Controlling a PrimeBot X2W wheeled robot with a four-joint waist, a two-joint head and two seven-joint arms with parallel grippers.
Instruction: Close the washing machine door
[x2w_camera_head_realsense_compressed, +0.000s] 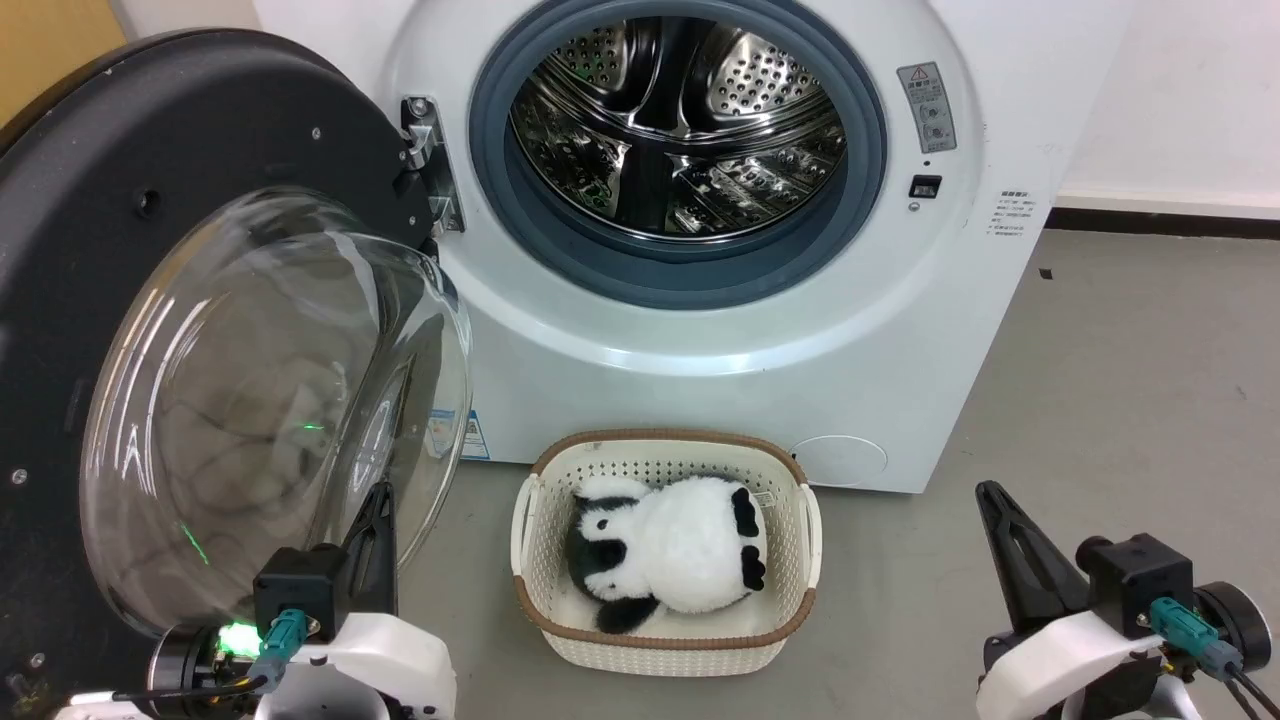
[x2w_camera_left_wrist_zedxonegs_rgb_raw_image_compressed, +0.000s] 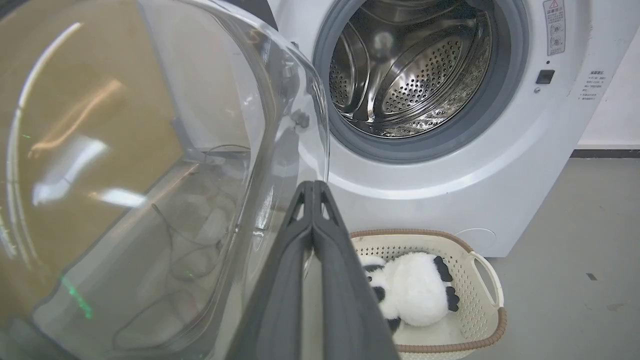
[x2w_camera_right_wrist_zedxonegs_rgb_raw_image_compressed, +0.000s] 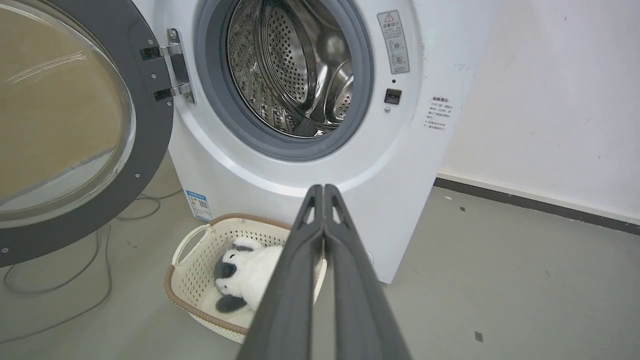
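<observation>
The white washing machine (x2w_camera_head_realsense_compressed: 720, 330) (x2w_camera_left_wrist_zedxonegs_rgb_raw_image_compressed: 450, 200) (x2w_camera_right_wrist_zedxonegs_rgb_raw_image_compressed: 400, 165) stands ahead with its steel drum showing. Its door (x2w_camera_head_realsense_compressed: 150, 160) (x2w_camera_left_wrist_zedxonegs_rgb_raw_image_compressed: 150, 175) (x2w_camera_right_wrist_zedxonegs_rgb_raw_image_compressed: 145, 140) is swung wide open to the left on a metal hinge (x2w_camera_head_realsense_compressed: 430, 165) (x2w_camera_right_wrist_zedxonegs_rgb_raw_image_compressed: 172, 70), black rim around a bulging clear glass bowl (x2w_camera_head_realsense_compressed: 260, 400). My left gripper (x2w_camera_head_realsense_compressed: 375, 500) (x2w_camera_left_wrist_zedxonegs_rgb_raw_image_compressed: 312, 187) is shut, empty, with its tips close beside the glass bowl's right edge. At the lower right, over the floor, my right gripper (x2w_camera_head_realsense_compressed: 990, 495) (x2w_camera_right_wrist_zedxonegs_rgb_raw_image_compressed: 320, 190) is shut and empty, far from the door.
A cream basket (x2w_camera_head_realsense_compressed: 665, 645) (x2w_camera_left_wrist_zedxonegs_rgb_raw_image_compressed: 480, 320) (x2w_camera_right_wrist_zedxonegs_rgb_raw_image_compressed: 192, 295) holding a toy panda (x2w_camera_head_realsense_compressed: 670, 545) (x2w_camera_left_wrist_zedxonegs_rgb_raw_image_compressed: 415, 295) (x2w_camera_right_wrist_zedxonegs_rgb_raw_image_compressed: 247, 277) sits on the grey floor right before the machine. Cables (x2w_camera_right_wrist_zedxonegs_rgb_raw_image_compressed: 60, 285) lie on the floor under the door. A white wall (x2w_camera_right_wrist_zedxonegs_rgb_raw_image_compressed: 550, 100) stands on the right.
</observation>
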